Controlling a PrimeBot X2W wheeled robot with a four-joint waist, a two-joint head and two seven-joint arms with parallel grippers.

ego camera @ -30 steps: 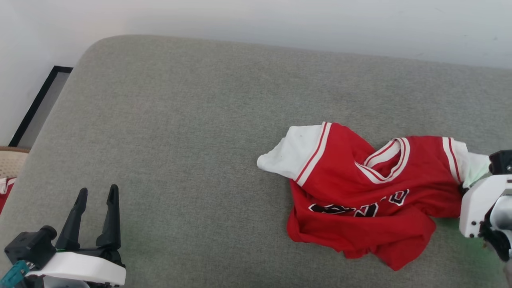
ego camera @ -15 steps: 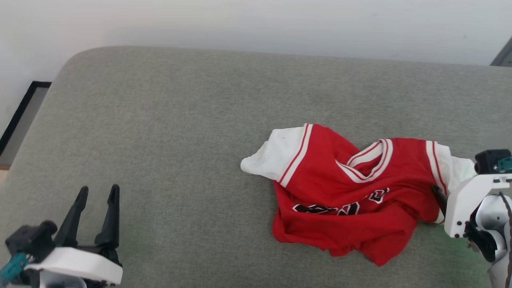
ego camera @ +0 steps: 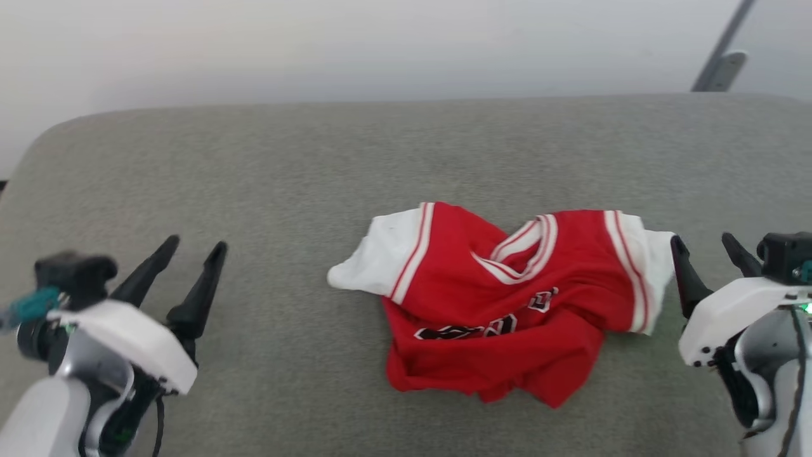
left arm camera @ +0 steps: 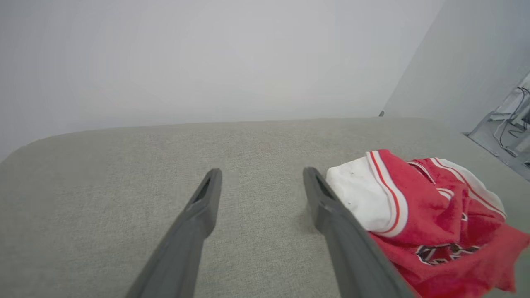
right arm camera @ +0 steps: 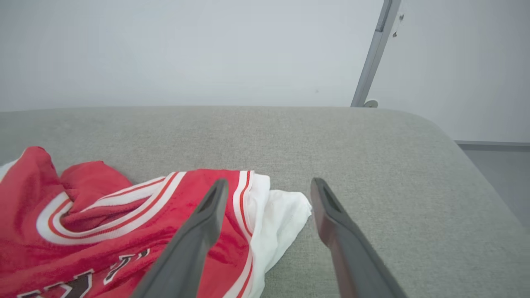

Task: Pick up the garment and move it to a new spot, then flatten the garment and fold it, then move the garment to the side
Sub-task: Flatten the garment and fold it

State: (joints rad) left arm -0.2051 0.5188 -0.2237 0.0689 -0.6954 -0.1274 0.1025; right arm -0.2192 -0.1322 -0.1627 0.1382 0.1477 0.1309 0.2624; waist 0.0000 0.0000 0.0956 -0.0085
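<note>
The garment (ego camera: pixel 501 298), a red jersey with white sleeves and striped trim, lies crumpled on the grey cushion (ego camera: pixel 285 178), chest lettering partly folded under. My right gripper (ego camera: pixel 701 249) stands open just right of the garment's white right sleeve (right arm camera: pixel 281 219), which lies between and below its fingers in the right wrist view, with nothing held. My left gripper (ego camera: pixel 193 249) is open well to the left of the garment, over bare cushion; in the left wrist view the white left sleeve (left arm camera: pixel 364 198) lies beside its right finger (left arm camera: pixel 331 211).
The grey cushion has rounded corners at far left and far right (right arm camera: pixel 434 124). A pale wall runs behind it. A grey metal post (ego camera: pixel 723 44) leans at the back right. Wide bare cushion lies left of the garment.
The head camera has swung right, so the garment sits more central. My right gripper let go of the right sleeve and now stands open beside it. My left gripper has risen.
</note>
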